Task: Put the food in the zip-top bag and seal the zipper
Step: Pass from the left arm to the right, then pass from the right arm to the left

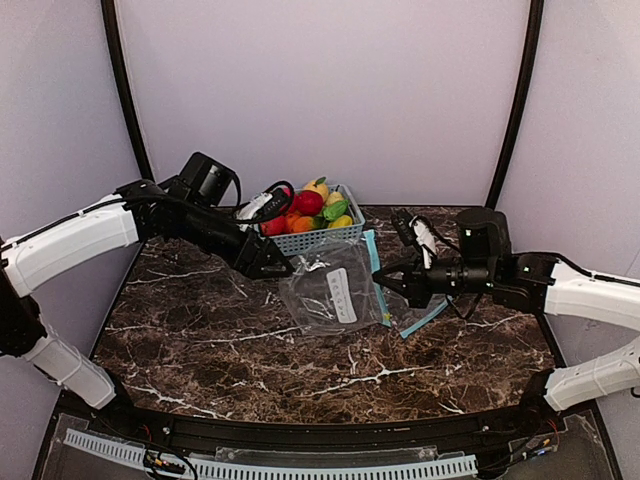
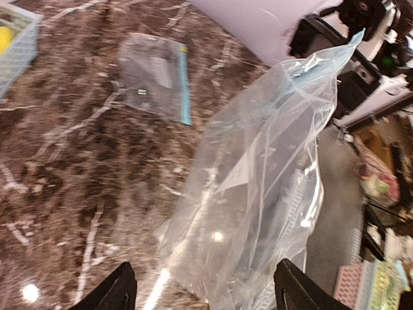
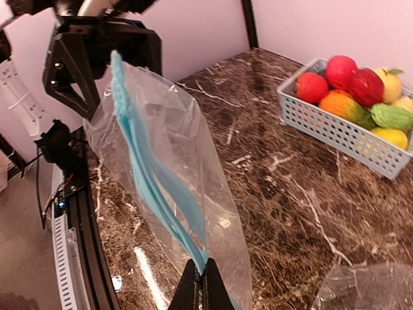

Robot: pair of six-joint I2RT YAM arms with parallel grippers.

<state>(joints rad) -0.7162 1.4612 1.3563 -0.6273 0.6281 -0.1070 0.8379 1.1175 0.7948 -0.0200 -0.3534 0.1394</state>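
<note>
Right fingers [image 3: 191, 292] pinch the zipper [image 3: 150, 175] strip's middle.

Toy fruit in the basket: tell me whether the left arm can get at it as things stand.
Probably yes. The left gripper has its jaws open right beside the basket, and the toy fruit lies uncovered. The zip-top bag, pinched by the right gripper, hangs clear of the basket.
</note>
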